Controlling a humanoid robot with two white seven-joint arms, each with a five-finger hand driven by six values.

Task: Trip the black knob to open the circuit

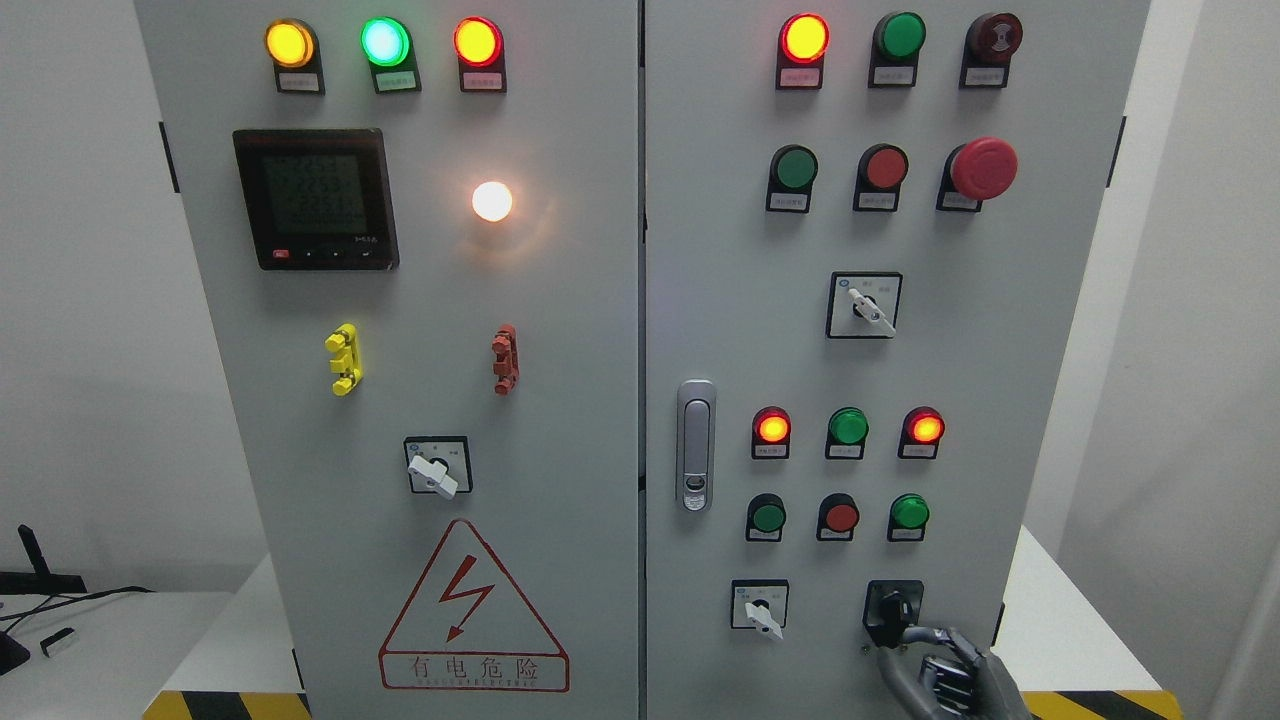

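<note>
The black rotary knob (893,608) sits in a black square bezel at the lower right of the grey steel control cabinet (560,400), on the right-hand door, just right of a small white-handled selector switch (762,611). The cabinet stands on a white table (1080,640) edged with yellow-and-black hazard tape.

The right hand (925,650), grey and metallic, enters from the bottom edge right of centre. Its fingers (912,634) reach up to the lower edge of the knob and appear to touch it. Whether they are closed around the knob or only resting against it cannot be determined from this view. The left hand is not in view.

Judged status: the turn is not yet complete; the approach or initial grip is in progress.

Fault conditions to anticipate:

- Slip. Contact lies low on the knob. If the fingers bear only on its lower edge, torque may not transfer and the hand may rotate off without tripping the circuit.
- Partial rotation. A turn stopped short of the detent may leave the circuit closed.
- Adjacent actuation. The green round pushbutton (909,512) lies directly above and the white-handled selector switch is near; a drifting finger could disturb either.
- Occlusion. The hand covers the lower part of the knob, which limits visual confirmation of its pointer position.
</note>
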